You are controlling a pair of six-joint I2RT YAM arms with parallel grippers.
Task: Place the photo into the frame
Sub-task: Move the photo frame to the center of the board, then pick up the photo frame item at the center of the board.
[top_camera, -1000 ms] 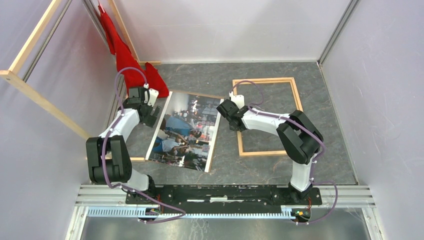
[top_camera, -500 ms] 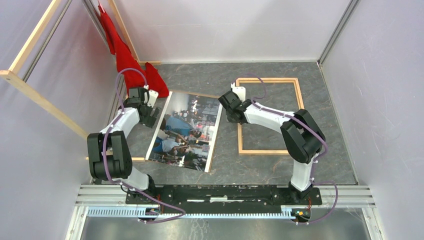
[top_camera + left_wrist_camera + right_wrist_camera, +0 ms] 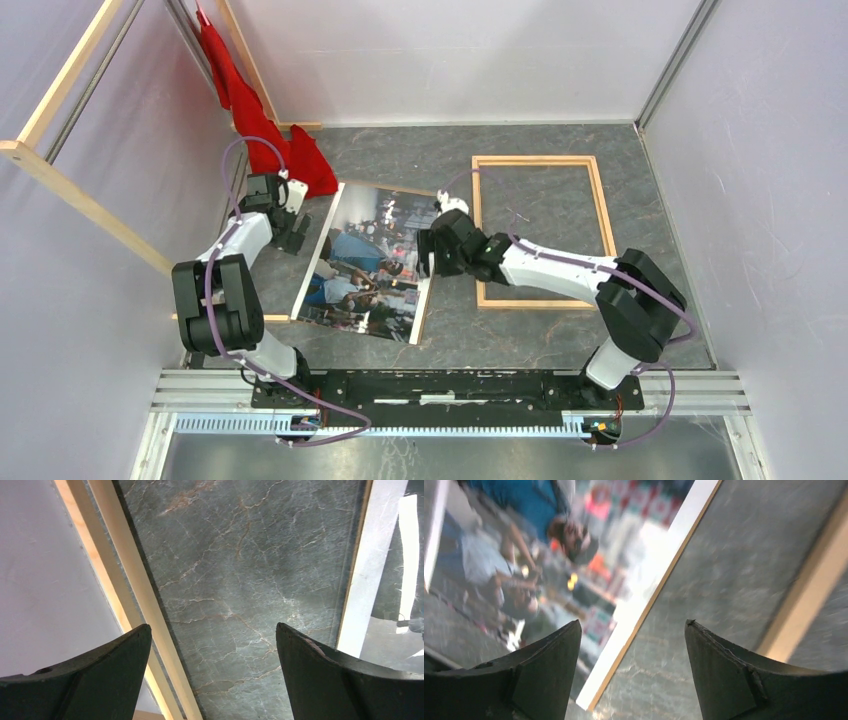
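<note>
The right gripper [image 3: 631,625] had its two fingers spread apart with nothing between them. In the gap, the right wrist view showed the white border of the photo [image 3: 524,555] and a strip of the grey marbled table [image 3: 724,570]. One finger hung over the print and the other over bare stone. From above, the right gripper [image 3: 430,260] sat at the photo's right-hand long edge, about halfway along it. The wrist picture was blurred, so I could not tell whether the fingertips touched the sheet.

The left gripper [image 3: 212,630] was also spread wide and held nothing, with only bare table between its fingers. A light wooden strip [image 3: 135,595] ran past on one side, and the photo's [image 3: 395,580] white margin lay on the other. In the top view the left gripper [image 3: 296,236] stood just beside the photo's left-hand long edge.

The photo [image 3: 370,265] lay face up and flat on the table [image 3: 420,150], slightly askew, left of centre. The frame [image 3: 605,210] lay flat to its right with a band of table between them, and its opening showed only stone. The right forearm crossed over the frame's left rail and near right corner. In the right wrist view one rail of the frame [image 3: 814,590] ran beside the outer finger.

A red cloth [image 3: 270,150] hung in the far left corner, and long wooden rails [image 3: 80,200] leaned along the left wall.
</note>
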